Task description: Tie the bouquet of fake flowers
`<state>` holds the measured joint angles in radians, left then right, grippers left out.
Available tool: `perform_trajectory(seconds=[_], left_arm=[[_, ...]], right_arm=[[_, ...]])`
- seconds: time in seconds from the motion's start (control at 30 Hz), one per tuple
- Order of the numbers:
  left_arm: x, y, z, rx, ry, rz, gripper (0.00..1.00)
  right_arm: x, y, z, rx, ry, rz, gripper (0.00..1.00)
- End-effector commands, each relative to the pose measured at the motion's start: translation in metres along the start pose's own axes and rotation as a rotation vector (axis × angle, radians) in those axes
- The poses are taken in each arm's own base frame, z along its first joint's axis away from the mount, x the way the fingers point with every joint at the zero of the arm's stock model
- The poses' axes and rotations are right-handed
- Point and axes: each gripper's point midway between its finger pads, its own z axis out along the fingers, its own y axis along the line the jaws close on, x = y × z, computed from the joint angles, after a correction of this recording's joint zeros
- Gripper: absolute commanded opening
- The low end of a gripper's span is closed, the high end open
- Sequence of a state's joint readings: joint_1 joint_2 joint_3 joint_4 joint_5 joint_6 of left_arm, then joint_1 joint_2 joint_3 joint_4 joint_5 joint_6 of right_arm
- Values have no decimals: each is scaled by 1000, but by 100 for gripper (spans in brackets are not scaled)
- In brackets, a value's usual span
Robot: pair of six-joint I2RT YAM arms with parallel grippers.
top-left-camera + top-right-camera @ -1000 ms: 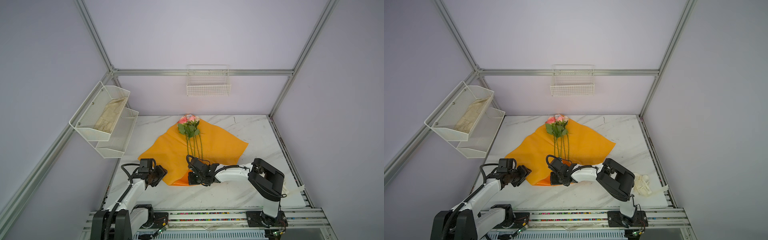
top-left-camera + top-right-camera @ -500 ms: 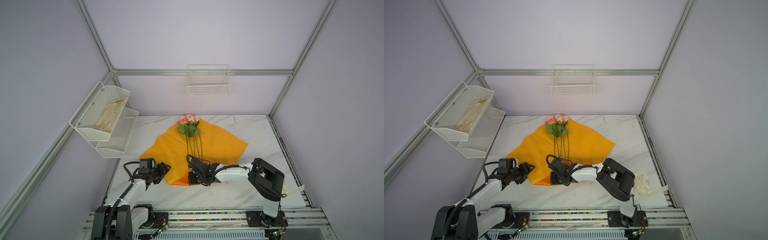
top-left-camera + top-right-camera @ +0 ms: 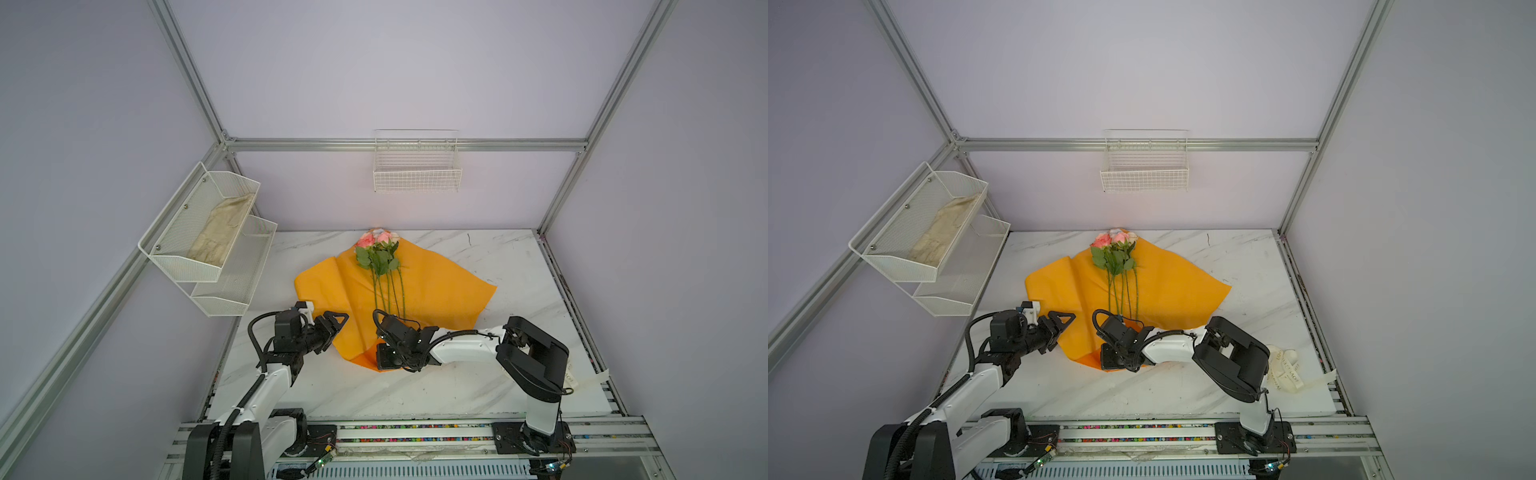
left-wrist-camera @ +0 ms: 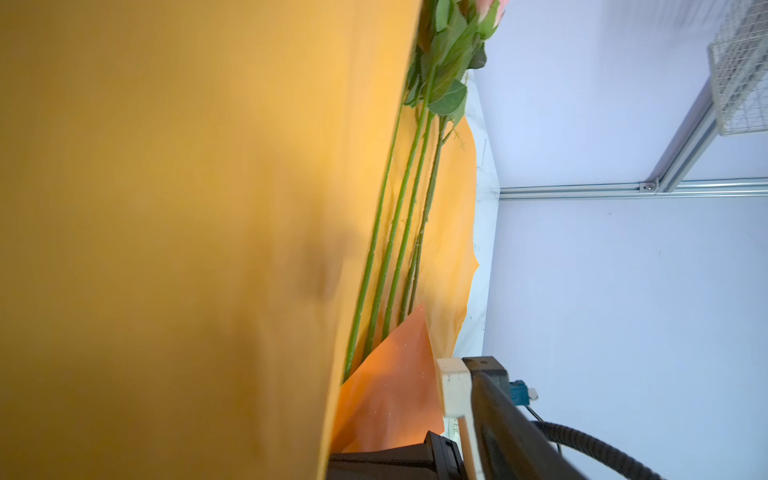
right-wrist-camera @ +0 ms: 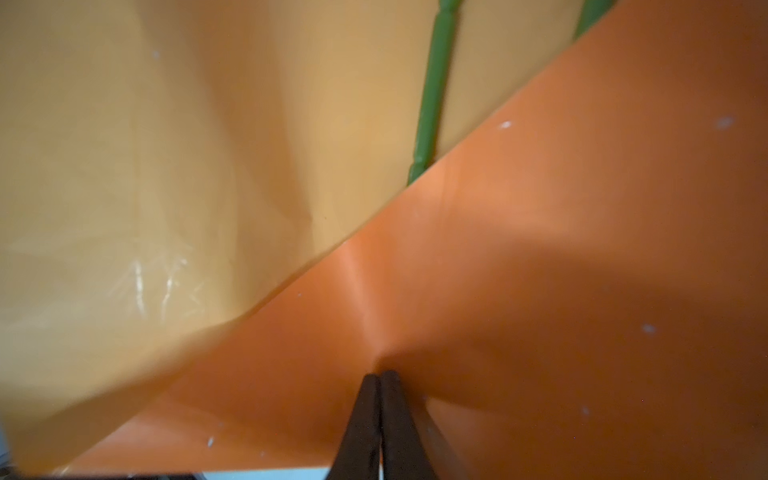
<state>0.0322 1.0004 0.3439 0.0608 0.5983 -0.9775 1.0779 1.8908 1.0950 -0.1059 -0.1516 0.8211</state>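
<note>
The bouquet lies in the middle of both top views, on the white table. Its pink roses point to the back wall. The green stems run down toward the arms. It all rests on a big sheet of orange paper.

The right gripper is at the near tip of the paper, just below the stem ends. Its jaws are squeezed tight together and pinch a folded-up bit of the paper.

The left gripper is at the left edge of the paper, left of the middle. It is turned on its side. I cannot tell if it is open or if it has hold of the paper.

A white mesh shelf hangs at the left of both top views. Its top bin holds a tan cloth. A white wire basket hangs on the back wall, above the roses.

A cream ribbon lies on the table at the lower right, beside the right arm.
</note>
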Motion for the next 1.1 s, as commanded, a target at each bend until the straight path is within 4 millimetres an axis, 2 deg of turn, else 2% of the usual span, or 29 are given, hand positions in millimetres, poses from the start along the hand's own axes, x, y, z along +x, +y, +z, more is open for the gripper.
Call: perform_trajectory(seconds=[0.0,0.23,0.3,0.4,0.57,0.87,1.07], left_arm=[[-13,-22,-9,30,-50,49,68],[-8,-33,-7,9,-27,83,54],[-5,-36,-6,-31,-22,124,47],[0,-43,-2,-79,-2,193,30],[9,-60,8,-135,43,324,17],[26,-81,37,-201,154,459,14],[35,-107,60,-162,208,490,13]], right_arm=[[12,-31,9,99,37,12,9],[9,-28,8,92,30,10,9],[9,-27,8,86,30,9,9],[8,-25,7,71,28,13,9],[8,-22,4,30,21,31,9],[4,-19,0,-18,8,53,9],[3,-15,-1,-51,7,62,10]])
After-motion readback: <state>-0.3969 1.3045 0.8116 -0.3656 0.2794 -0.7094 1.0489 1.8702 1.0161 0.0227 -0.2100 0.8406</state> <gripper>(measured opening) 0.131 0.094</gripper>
